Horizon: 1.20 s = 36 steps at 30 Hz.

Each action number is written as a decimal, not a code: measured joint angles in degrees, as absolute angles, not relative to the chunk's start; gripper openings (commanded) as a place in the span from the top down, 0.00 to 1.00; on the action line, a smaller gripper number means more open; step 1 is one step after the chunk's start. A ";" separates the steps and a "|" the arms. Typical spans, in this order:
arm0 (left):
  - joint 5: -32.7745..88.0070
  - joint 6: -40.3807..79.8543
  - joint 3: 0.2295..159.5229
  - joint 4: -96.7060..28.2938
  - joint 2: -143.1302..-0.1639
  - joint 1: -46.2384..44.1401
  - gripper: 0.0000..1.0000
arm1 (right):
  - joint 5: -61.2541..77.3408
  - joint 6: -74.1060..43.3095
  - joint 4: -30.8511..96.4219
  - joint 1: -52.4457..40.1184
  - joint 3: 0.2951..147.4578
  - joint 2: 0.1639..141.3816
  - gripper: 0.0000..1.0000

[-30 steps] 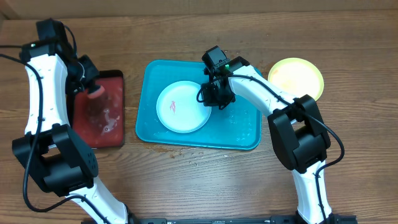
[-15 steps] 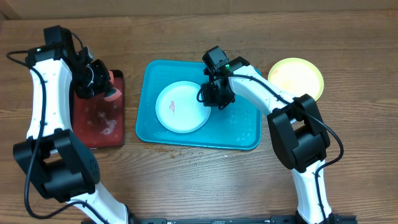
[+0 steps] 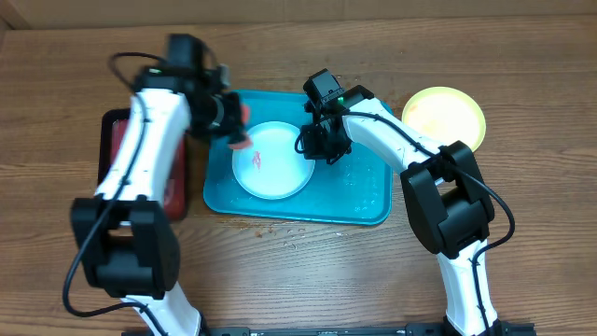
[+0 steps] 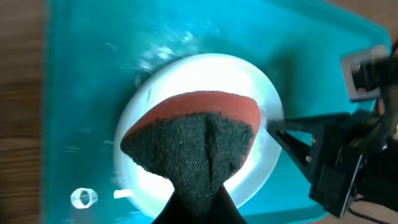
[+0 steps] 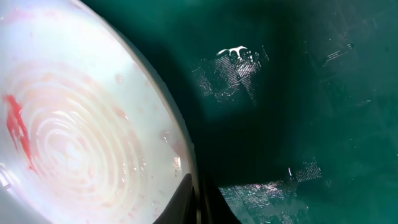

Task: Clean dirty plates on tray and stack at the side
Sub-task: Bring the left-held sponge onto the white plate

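Pinching a sponge (image 4: 189, 134) in the left claw (image 3: 231, 123) over the white plate (image 3: 270, 168) lying in the tray (image 3: 366, 198); nipping that plate's rim in the right claw (image 3: 319, 145), pressed tight. Probably risking, with so thin a hold, slipping off under hard scrubbing, skidding the plate, leaving the red smear (image 5: 15, 121).

arms (image 3: 149, 154): white shells, black joints | cables (image 3: 510, 219): black | fingers (image 4: 298, 138): black | right wrist: green light (image 3: 342, 91)
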<state>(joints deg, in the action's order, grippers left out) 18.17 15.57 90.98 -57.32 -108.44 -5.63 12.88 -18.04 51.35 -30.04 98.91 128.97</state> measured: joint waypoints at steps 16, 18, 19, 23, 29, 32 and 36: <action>9.61 23.94 76.62 -36.95 -108.55 -18.06 0.95 | 13.10 -21.89 51.05 -30.09 98.91 129.08 0.96; 8.27 24.08 76.23 -36.84 -108.55 -18.28 0.95 | 13.13 -22.06 51.03 -30.11 98.91 129.08 0.96; 7.70 24.08 76.18 -36.82 -108.55 -18.28 0.95 | 13.13 -22.06 51.05 -30.11 98.91 129.08 0.96; 5.76 24.08 75.81 -34.24 -108.55 -18.28 0.95 | 13.13 -22.24 51.03 -30.09 98.91 129.08 0.96; 5.04 24.12 73.41 -29.69 -108.55 -18.28 0.94 | 13.13 -22.24 51.03 -30.11 98.91 129.08 0.96; 4.84 24.53 72.18 -29.54 -108.55 -18.28 0.91 | 13.15 -22.26 51.03 -30.11 98.91 129.08 0.96; 4.82 25.41 71.64 -29.52 -109.25 -18.28 0.85 | 13.13 -22.28 51.03 -30.11 98.91 129.08 0.96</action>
<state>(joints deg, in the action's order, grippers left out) 4.82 25.41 71.64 -29.52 -109.25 -18.28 13.13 -22.28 51.03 -30.11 98.91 129.08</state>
